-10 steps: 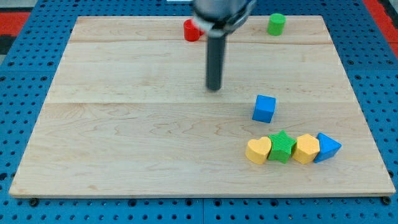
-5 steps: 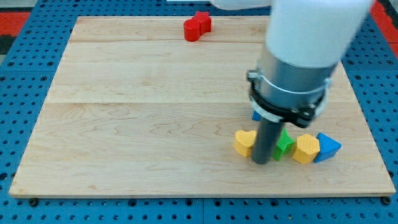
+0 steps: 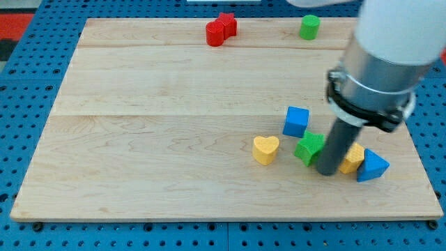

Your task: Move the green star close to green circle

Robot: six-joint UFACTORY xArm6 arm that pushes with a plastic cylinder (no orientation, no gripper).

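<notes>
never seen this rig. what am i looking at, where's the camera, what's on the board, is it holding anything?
One camera looks down at a wooden board; its mounting is not on record. The big grey thing is a robot arm ending in a dark rod. It holds nothing, only pushes. My tip sits just to the view's right of the green star, with a yellow block and a blue block beyond it. Nearby: a blue cube and a yellow heart. At the view's top: red blocks and the green circle.

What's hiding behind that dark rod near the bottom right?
Behind the rod, just above my tip, a yellow block peeks out, partly covered, so its shape is unclear. The green star touches the rod's left side; a blue block sits to the right.
</notes>
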